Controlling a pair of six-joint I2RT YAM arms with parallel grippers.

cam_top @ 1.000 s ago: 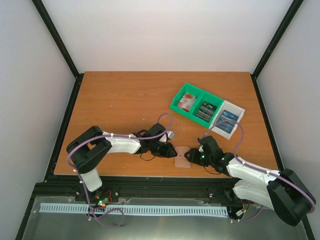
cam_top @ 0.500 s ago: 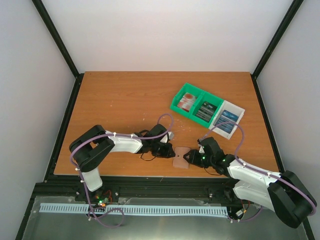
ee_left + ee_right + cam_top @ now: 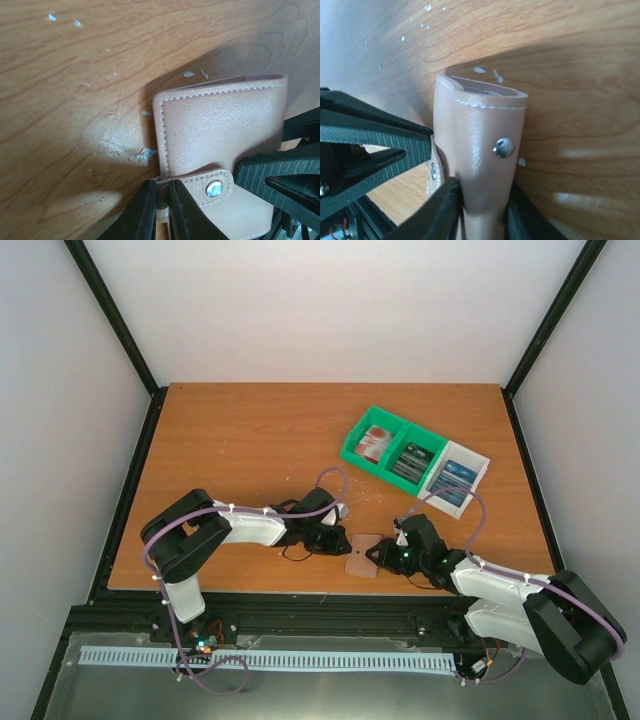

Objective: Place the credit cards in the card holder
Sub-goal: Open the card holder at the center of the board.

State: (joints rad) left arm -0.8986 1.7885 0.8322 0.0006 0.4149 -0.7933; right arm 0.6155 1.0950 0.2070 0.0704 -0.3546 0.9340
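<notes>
The tan-pink card holder sits near the table's front edge between both arms. My left gripper is shut on the holder's snap strap; its black fingers pinch the strap's end. My right gripper is shut on the holder's body, one finger on each side of it. The holder's metal snap faces the right wrist camera. Credit cards lie in the tray: red-and-white ones, dark ones and blue ones.
A green-and-white compartment tray stands at the back right of the wooden table. Black frame posts rise at the table's corners. Small white specks dot the wood near the holder.
My right gripper has closed tighter on the card holder. The left gripper closed on the strap about a second ago and has barely moved since. The holder has barely shifted.
</notes>
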